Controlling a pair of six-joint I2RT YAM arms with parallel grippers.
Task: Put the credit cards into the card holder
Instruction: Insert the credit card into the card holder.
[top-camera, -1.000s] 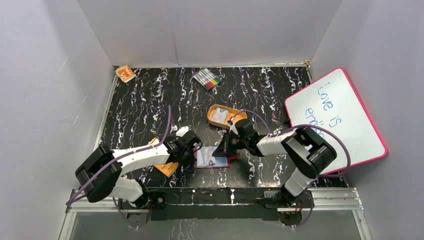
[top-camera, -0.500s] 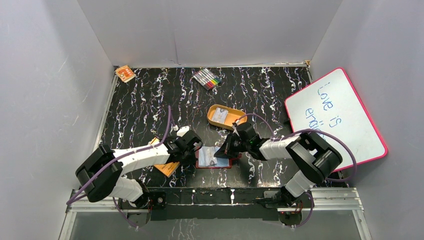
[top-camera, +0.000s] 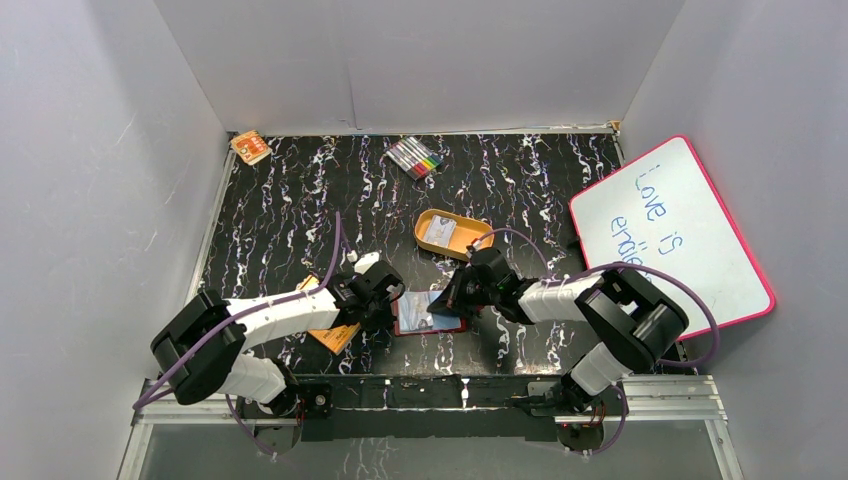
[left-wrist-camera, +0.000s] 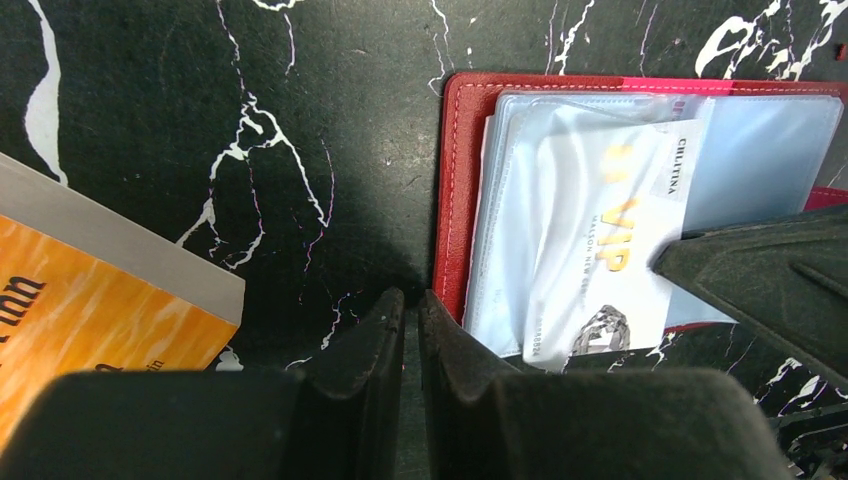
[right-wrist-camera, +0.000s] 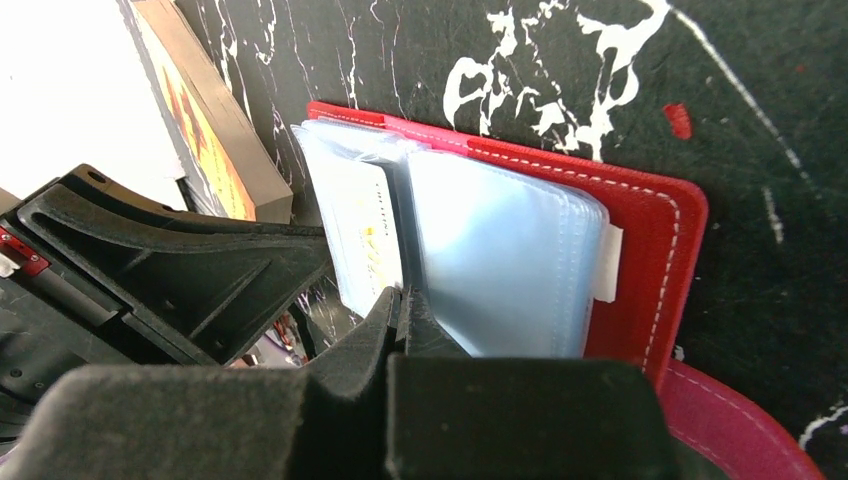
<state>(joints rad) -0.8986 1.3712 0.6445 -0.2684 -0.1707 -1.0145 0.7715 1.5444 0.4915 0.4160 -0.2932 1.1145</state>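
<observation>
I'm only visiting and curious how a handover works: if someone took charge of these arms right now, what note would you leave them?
Left gripper: almost shut, nothing visible between the fingers, tips at the left edge of the open red card holder.
Right gripper: shut, empty, tips against the edge of a VIP credit card.
Things: the holder lies open between the arms. That card lies askew among its clear pockets, with one corner sticking out. What looks like another card lies in the orange oval tin.
Done: one card partly in.
Left: seat it fully, then probably fetch the tin's card.
</observation>
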